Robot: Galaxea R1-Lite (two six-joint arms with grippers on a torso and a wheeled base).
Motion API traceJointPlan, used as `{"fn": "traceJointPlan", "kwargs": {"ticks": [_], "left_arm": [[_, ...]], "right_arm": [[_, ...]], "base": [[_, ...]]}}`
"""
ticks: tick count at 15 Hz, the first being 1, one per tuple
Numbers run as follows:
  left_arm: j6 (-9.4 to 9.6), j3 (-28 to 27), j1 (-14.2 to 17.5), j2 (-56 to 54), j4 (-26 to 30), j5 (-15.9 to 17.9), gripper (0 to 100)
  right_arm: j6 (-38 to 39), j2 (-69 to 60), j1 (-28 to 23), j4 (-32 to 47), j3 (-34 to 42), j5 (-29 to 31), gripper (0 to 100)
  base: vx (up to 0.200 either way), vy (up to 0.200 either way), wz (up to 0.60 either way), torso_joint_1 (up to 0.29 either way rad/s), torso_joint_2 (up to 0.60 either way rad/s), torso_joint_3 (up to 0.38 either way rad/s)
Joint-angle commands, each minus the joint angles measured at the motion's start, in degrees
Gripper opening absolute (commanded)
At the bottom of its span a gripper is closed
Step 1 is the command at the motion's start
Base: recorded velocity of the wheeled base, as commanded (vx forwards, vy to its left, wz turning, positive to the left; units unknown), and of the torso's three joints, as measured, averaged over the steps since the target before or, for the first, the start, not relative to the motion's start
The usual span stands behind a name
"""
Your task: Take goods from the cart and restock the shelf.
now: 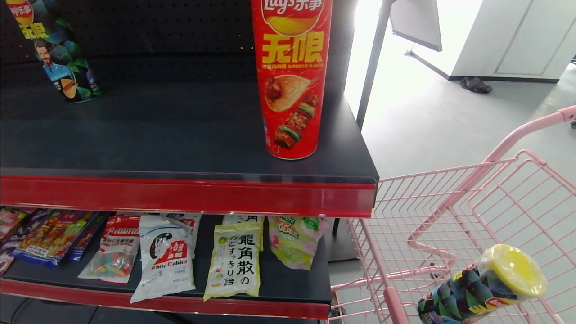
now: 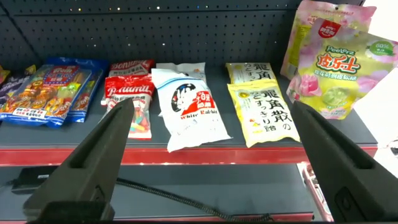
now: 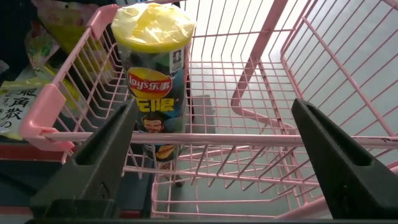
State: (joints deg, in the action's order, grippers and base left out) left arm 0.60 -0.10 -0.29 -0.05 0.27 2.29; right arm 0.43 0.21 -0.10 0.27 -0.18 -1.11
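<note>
In the head view, a tall red cardboard chip canister [image 1: 290, 81] stands upright near the right end of the dark upper shelf board [image 1: 180, 130], which has a red front strip. A dark printed canister [image 1: 58, 58] stands well apart at the left, farther back. Flat snack bags lie in a row on the lower shelf [image 1: 292, 283]. To the right, the pink wire cart [image 1: 450, 216] holds a dark chip canister with a yellow plastic lid [image 1: 483, 288].

In the left wrist view, the left gripper [image 2: 212, 104] faces the lower shelf with its black fingers [image 2: 93, 162] spread wide and nothing between them. Ahead lie a white pillow bag [image 2: 189, 109] and a yellow printed bag [image 2: 264, 112], with a pink-and-green pouch [image 2: 333, 62] beside them (propped against the back panel).

In the right wrist view, the right gripper [image 3: 214, 102] faces the cart, fingers [image 3: 336, 162] wide apart and empty. The dark chip canister stands upright in the cart's corner beside the shelf.
</note>
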Motion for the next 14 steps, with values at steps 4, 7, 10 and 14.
{"fn": "traceJointPlan", "kwargs": {"ticks": [4,7,10,14], "left_arm": [[-0.07,0.0,0.0,0.0,0.0,0.0,100],[-0.07,0.0,0.0,0.0,0.0,0.0,100],[0.02,0.0,0.0,0.0,0.0,0.0,100],[-0.16,0.0,0.0,0.0,0.0,0.0,100]], "right_arm": [[0.1,0.0,0.0,0.0,0.0,0.0,100],[0.1,0.1,0.0,0.0,0.0,0.0,100],[0.1,0.0,0.0,0.0,0.0,0.0,100],[0.0,0.0,0.0,0.0,0.0,0.0,100]], "base": [[0.0,0.0,0.0,0.0,0.0,0.0],[0.0,0.0,0.0,0.0,0.0,0.0],[0.0,0.0,0.0,0.0,0.0,0.0],[0.0,0.0,0.0,0.0,0.0,0.0]]}}
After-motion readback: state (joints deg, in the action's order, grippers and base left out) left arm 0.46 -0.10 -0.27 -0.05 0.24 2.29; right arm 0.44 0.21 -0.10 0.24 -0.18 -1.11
